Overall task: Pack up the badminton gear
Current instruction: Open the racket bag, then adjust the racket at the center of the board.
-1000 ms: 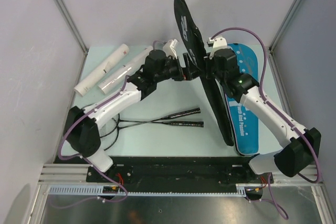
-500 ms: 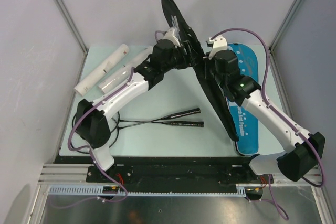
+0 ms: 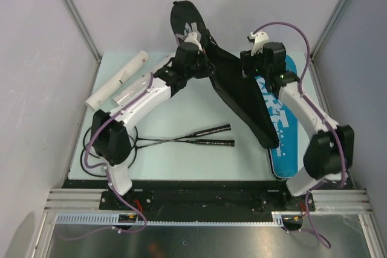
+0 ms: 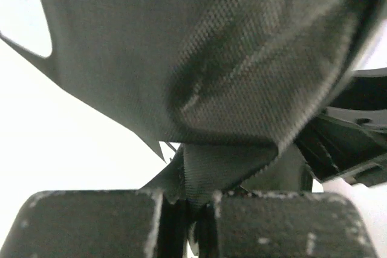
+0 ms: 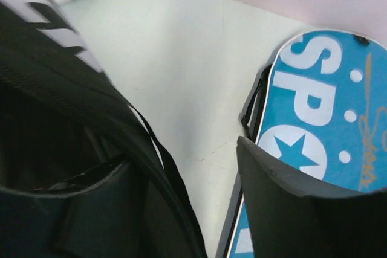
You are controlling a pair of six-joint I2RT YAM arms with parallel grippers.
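Note:
The blue bag lies closed and flat along the right of the table, lettered in white [image 5: 326,83]. A separate black bag [image 3: 233,92] is raised and leans to the back left. My left gripper [image 3: 201,52] is shut on a black strap at the black bag's edge [image 4: 224,167], pinched between the pads [image 4: 91,222]. My right gripper [image 3: 258,66] stands open beside the black bag, holding nothing; the black bag fills the left of its view. Two thin rackets [image 3: 199,138] lie crossed mid-table. Two white tubes [image 3: 118,77] lie at the back left.
Grey walls with metal posts [image 3: 72,13] close in the table at the back and sides. The rackets' black heads lie near the left arm's base. The arms' bases sit on a black rail [image 3: 199,194] at the near edge.
My left gripper has shut on the black bag's strap and drawn the bag to the back left. My right gripper has opened, let go of the black bag and moved back and right.

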